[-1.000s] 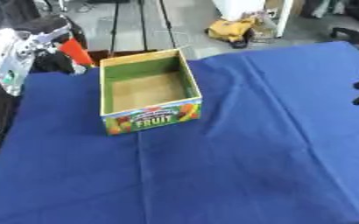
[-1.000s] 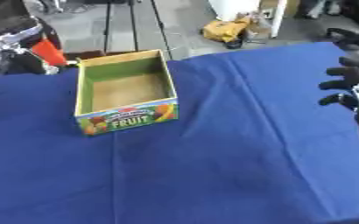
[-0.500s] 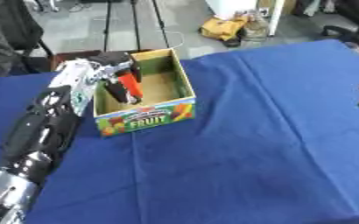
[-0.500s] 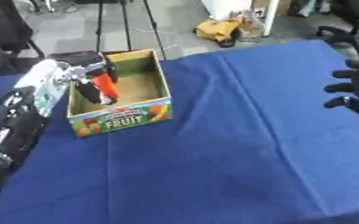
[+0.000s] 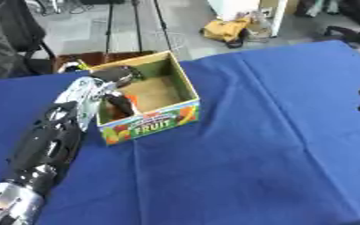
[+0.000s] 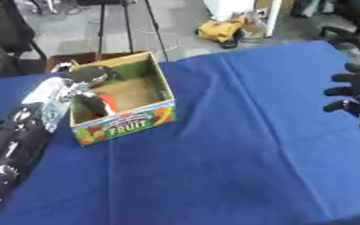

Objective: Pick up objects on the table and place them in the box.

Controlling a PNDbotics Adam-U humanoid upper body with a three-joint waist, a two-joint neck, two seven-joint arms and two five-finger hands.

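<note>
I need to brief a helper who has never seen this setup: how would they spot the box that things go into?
Look at the blue tablecloth covering the table; left of centre, toward the back, stands an open cardboard box. The robot's left hand reaches into it holding something orange. The box is the only container there, with a colourful front panel reading FRUIT.

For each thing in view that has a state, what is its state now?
Box: upright, open at the top, standing on the blue cloth.
Orange object: inside the box, at its left wall.
Left hand: reaching down into the box, beside the orange object.
Right hand: idle at the right edge, holding nothing.
</note>
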